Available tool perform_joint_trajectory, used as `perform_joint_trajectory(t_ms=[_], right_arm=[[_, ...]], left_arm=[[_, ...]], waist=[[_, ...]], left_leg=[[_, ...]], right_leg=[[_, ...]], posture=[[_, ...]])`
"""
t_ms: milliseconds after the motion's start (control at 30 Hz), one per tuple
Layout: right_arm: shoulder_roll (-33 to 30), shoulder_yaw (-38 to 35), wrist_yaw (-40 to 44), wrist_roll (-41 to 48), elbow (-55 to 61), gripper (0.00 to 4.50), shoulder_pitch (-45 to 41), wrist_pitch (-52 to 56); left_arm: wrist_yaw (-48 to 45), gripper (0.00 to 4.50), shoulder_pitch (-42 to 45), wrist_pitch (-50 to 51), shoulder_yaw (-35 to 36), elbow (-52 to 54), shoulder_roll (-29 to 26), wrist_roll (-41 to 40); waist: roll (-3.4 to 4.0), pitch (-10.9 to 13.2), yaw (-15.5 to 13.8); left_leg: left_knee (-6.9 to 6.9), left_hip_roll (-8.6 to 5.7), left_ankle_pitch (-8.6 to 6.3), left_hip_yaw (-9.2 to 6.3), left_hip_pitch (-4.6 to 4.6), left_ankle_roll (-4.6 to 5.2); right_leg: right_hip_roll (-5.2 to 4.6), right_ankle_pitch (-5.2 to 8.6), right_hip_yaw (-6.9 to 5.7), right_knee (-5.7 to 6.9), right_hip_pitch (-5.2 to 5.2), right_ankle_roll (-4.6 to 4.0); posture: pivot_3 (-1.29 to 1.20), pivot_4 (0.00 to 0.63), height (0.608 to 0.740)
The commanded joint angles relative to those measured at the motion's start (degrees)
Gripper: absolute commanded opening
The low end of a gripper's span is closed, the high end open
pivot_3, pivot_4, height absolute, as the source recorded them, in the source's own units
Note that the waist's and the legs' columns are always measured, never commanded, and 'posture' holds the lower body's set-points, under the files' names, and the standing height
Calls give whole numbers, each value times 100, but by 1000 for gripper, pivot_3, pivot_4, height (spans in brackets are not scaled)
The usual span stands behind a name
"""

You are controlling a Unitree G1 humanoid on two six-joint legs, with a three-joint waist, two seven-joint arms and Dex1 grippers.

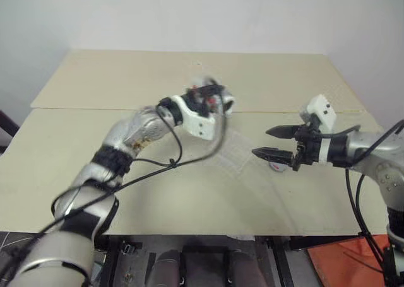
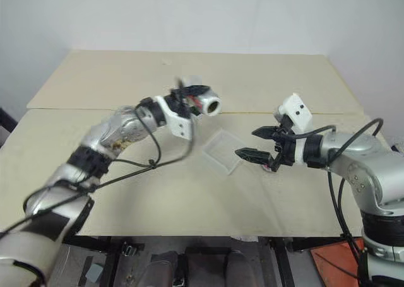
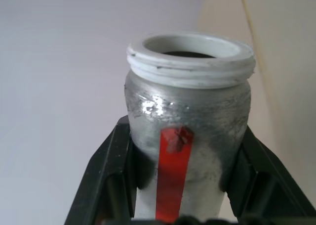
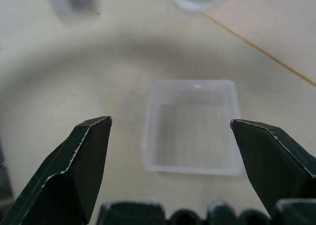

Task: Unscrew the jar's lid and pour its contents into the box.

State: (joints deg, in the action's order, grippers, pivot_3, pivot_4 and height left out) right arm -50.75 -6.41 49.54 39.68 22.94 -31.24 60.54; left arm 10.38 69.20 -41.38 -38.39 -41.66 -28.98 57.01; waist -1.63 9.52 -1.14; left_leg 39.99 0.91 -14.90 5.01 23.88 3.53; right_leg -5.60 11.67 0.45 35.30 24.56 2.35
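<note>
jar (image 3: 187, 131) with red label stripe, unlettered

Two silver-grey jointed arms with black bands; loose black cables; white wrist housings; left hand (image 1: 211, 103) and right hand (image 1: 273, 142) with black pointed fingers.

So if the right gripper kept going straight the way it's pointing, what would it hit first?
Most likely the box. The right gripper is open and aims across the table at it, with nothing between. The jar in the left gripper seems higher, though depth is uncertain.
</note>
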Motion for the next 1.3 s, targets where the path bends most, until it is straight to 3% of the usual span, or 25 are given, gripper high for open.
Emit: perform_joint_trajectory(t_ms=[33, 133, 300, 667, 800, 933, 1000, 1067, 1133, 1300], right_arm=[[-177, 166, 191, 78, -85, 4470, -270, 71], [-201, 272, 230, 93, -111, 4470, -408, 131], [-154, 118, 153, 228, -93, 4470, -455, 238], [-112, 30, -131, 345, 175, 4470, -138, 107], [-97, -16, -184, 201, 273, 4470, 24, -243], [-33, -114, -307, 125, 233, 4470, 79, -486], [33, -173, -381, 134, 234, 4470, 112, -561], [102, -175, -443, 151, 213, 4470, 111, -591], [154, -107, -481, 123, 221, 4470, 126, -627], [211, -52, -474, 123, 189, 4470, 101, -691]], left_arm=[[2161, 1927, 691, 314, -1198, -774, 315, 1767], [2933, 1927, 1054, 728, -1913, -1345, 702, 2494], [3542, 1927, 1404, 1336, -2363, -2032, 1095, 2868], [3633, 1927, 1386, 1078, -2309, -2237, 1152, 2515], [2676, 1927, 1179, 40, -1268, -2336, 889, 1016], [159, 1927, 704, -417, 581, -2337, 681, -1680], [-1619, 1927, 161, 496, 1715, -1701, 839, -3569], [-3028, 1927, -488, 2232, 2677, -523, 1052, -5325], [-3309, 1927, -999, 4131, 3423, 546, 1203, -6383], [-2214, 1927, -1689, 6499, 4805, 2245, 1649, -7750]], waist=[[1, 0, -11], [1, -1, -23], [-1, 1, -33], [-1, 1, -39], [-1, 1, -27], [1, 0, 51], [6, -3, 60], [7, -4, 86], [7, -4, 95], [6, -4, 129]], left_leg=[[2, 0, -4, 3, 7, 6], [17, 0, -9, 7, 46, 15], [43, 1, 14, 16, 107, -22], [52, 0, -7, 10, 106, 12], [66, 4, -8, 8, 106, 13], [77, 8, 3, 9, 106, -5], [79, 10, 13, 9, 101, -21], [79, 14, 15, 9, 86, -24], [86, 14, 15, 7, 83, -24], [92, 10, 13, -5, 84, -20]], right_leg=[[-1, -4, -2, -6, 1, 7], [-2, -11, -7, 0, 24, 21], [-1, -10, -8, 12, 80, 26], [-8, -10, -11, 29, 78, 26], [-9, -10, -11, 40, 78, 26], [-17, -10, -11, 52, 81, 26], [-18, -10, -13, 54, 77, 26], [-18, -10, -13, 56, 61, 26], [-18, -7, -13, 59, 57, 30], [-13, -6, -7, 68, 56, 33]], posture=[[0, 150, 740], [0, 150, 740], [0, 150, 740], [0, 150, 740], [0, 150, 740], [0, 150, 740], [0, 150, 740], [0, 150, 740], [0, 150, 740], [0, 150, 740]])
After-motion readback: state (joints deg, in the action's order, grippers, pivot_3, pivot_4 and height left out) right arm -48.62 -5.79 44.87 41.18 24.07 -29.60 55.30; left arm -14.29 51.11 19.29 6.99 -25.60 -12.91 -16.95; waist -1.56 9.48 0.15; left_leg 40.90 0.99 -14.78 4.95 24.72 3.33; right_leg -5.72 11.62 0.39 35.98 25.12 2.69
